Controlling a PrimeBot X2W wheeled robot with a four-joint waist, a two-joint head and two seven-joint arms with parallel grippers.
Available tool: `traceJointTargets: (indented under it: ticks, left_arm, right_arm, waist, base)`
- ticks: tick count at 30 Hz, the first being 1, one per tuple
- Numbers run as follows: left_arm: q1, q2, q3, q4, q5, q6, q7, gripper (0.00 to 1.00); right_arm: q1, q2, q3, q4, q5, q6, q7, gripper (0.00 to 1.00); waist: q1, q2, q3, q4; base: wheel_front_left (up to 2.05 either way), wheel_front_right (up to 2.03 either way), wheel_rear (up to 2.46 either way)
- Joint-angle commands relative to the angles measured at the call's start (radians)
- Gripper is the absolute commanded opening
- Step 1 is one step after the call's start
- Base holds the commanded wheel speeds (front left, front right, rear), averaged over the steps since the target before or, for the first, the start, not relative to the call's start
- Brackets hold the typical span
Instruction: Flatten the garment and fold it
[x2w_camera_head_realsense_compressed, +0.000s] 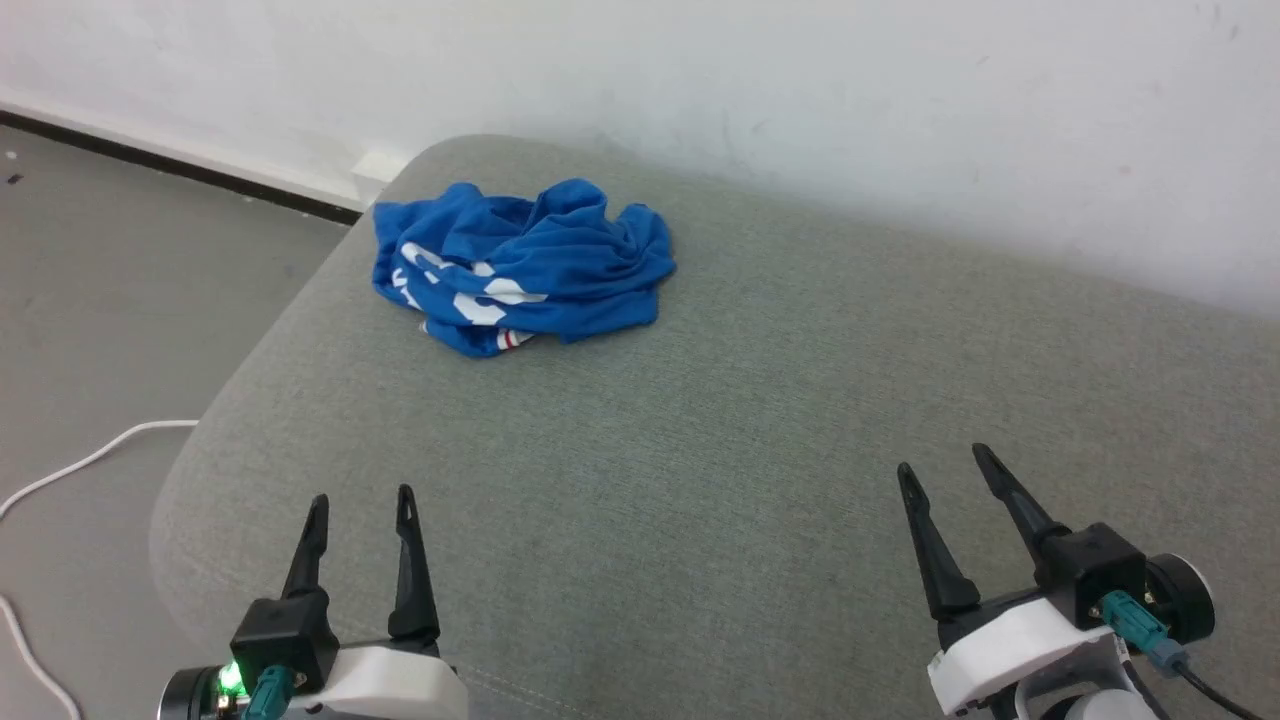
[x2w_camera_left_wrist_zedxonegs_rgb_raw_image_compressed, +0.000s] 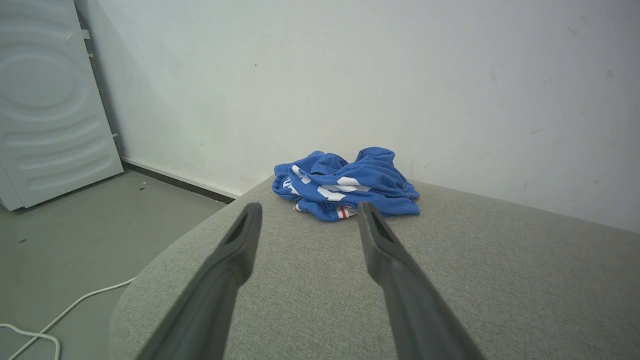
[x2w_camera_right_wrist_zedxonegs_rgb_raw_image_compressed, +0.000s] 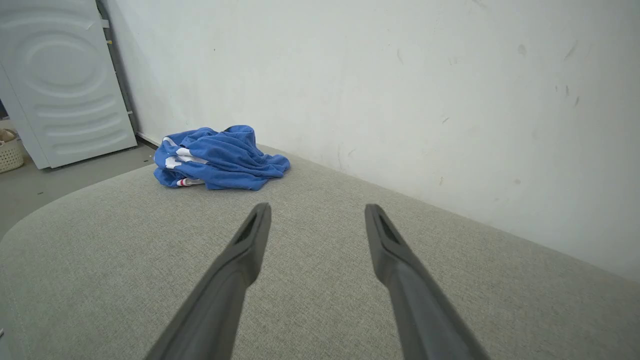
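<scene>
The garment (x2w_camera_head_realsense_compressed: 520, 268) is a royal-blue shirt with white print, lying crumpled in a heap on the grey cushioned surface (x2w_camera_head_realsense_compressed: 700, 450) near its far left corner. A bit of red-and-white trim peeks out at the heap's near edge. The same heap shows as the garment (x2w_camera_left_wrist_zedxonegs_rgb_raw_image_compressed: 345, 184) ahead of the left fingers and the garment (x2w_camera_right_wrist_zedxonegs_rgb_raw_image_compressed: 217, 158) far left of the right fingers. My left gripper (x2w_camera_head_realsense_compressed: 362, 498) hovers open at the near left, well short of the cloth. My right gripper (x2w_camera_head_realsense_compressed: 942, 458) is open at the near right, nothing between its fingers.
A white wall (x2w_camera_head_realsense_compressed: 800, 120) runs right behind the cushion. Grey floor (x2w_camera_head_realsense_compressed: 120, 300) lies to the left, with a white cable (x2w_camera_head_realsense_compressed: 80, 465) on it. A white panelled door (x2w_camera_left_wrist_zedxonegs_rgb_raw_image_compressed: 50, 110) and a woven basket (x2w_camera_right_wrist_zedxonegs_rgb_raw_image_compressed: 10, 150) stand further left.
</scene>
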Motion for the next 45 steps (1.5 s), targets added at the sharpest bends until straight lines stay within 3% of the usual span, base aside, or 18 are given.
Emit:
traceJointTargets:
  ticks: [1, 45]
  left_arm:
    - [0.020, -0.004, -0.003, -0.004, -0.009, 0.011, -0.012, 1.00]
    - [0.069, -0.005, -0.029, -0.011, -0.048, 0.059, -0.092, 1.00]
  right_arm:
    - [0.007, 0.003, 0.008, 0.007, 0.005, -0.001, -0.011, 1.00]
    - [0.005, 0.004, 0.031, 0.058, 0.010, -0.002, -0.093, 1.00]
  waist:
    - [0.0000, 0.0000, -0.003, 0.019]
    - [0.0000, 0.0000, -0.006, 0.154]
  base:
    - [0.00, 0.00, 0.00]
    - [0.00, 0.00, 0.00]
